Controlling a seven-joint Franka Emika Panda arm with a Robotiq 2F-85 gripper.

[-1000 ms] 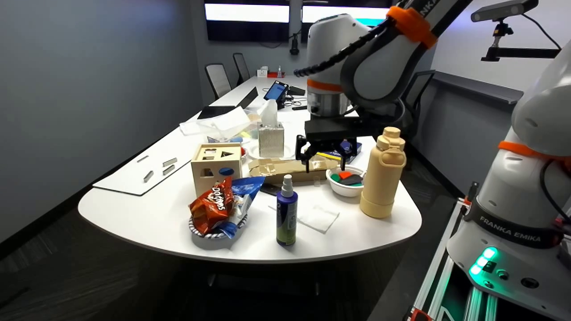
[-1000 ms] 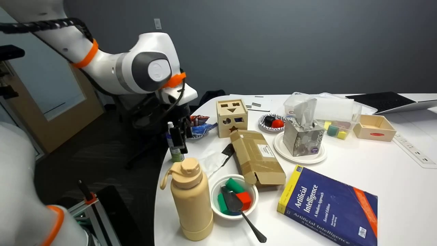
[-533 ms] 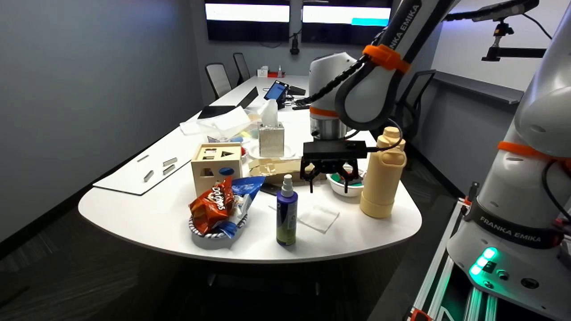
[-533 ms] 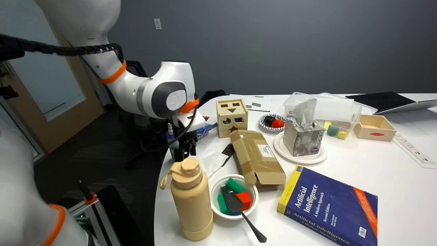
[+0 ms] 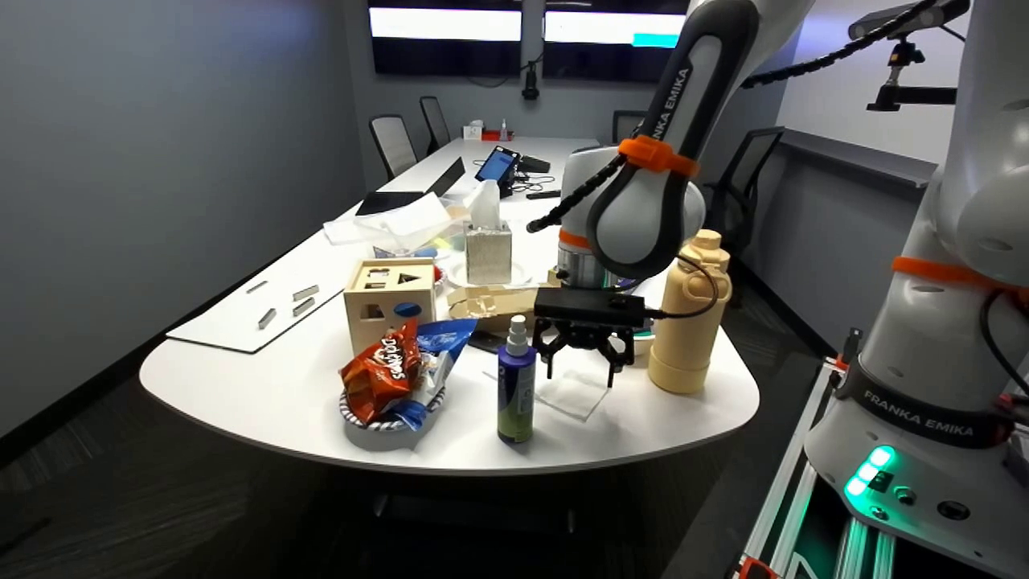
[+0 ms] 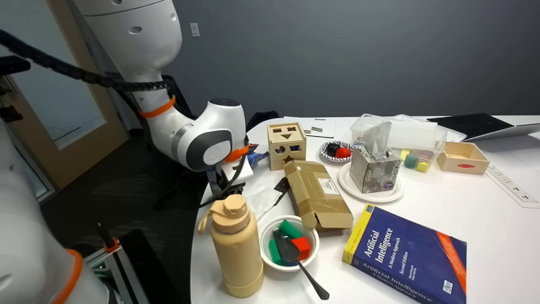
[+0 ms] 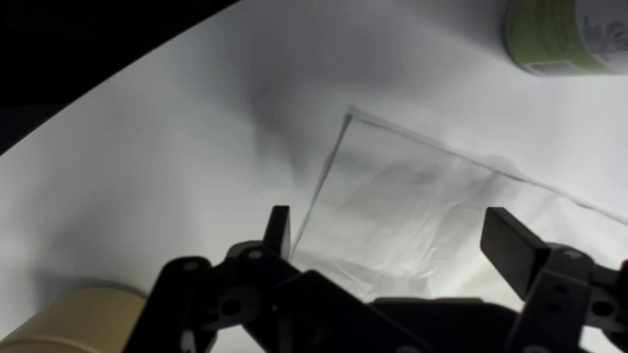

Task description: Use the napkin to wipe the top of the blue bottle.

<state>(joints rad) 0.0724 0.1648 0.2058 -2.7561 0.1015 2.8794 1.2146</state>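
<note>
The napkin (image 5: 572, 400) is a thin white square lying flat on the table; it also shows in the wrist view (image 7: 417, 196), slightly creased. The blue bottle (image 5: 516, 390) stands upright beside the napkin, with a pale spray cap and a green lower part. Its green base shows at the top right of the wrist view (image 7: 549, 39). My gripper (image 5: 580, 381) is open and empty, pointing down just above the napkin. In the wrist view the fingers (image 7: 387, 230) stand apart, with the napkin showing between them. In an exterior view my gripper is partly hidden behind the tan bottle (image 6: 236, 249).
The tan bottle stands close to my gripper. A white bowl (image 6: 265, 257) with blocks and a spoon is beside it. A snack bowl (image 5: 386, 422), a wooden shape box (image 5: 390, 305), a cardboard box (image 6: 320, 198), a tissue box (image 6: 375, 169) and a book (image 6: 409, 253) are also on the table.
My gripper has come almost straight down to just over the napkin. It stays open. The napkin and bottles have not moved.
</note>
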